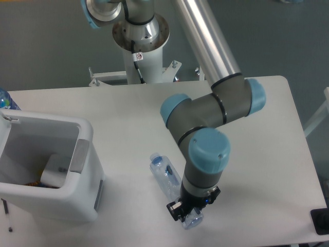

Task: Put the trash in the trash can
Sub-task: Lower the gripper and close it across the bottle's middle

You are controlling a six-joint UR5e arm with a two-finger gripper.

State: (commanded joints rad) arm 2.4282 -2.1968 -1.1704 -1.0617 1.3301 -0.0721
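The clear plastic bottle (pixel 165 174) shows against the white table, slanting from upper left to lower right. My gripper (pixel 189 210) is straight above its lower end, with dark finger parts showing on either side of the bottle; the wrist hides the fingertips, so I cannot tell whether they are closed on it. The bottle's tip (pixel 193 222) pokes out below the gripper. The big white trash can (pixel 85 198) stands at the left front, well left of the bottle. Inside it lies a white piece (pixel 53 175) that may be the paper packet, with some brownish scraps beside it.
The arm's base column (pixel 141 49) stands behind the table at centre. A blue-capped bottle top (pixel 6 100) shows at the far left edge behind the trash can. A black object (pixel 321 221) sits at the table's right front corner.
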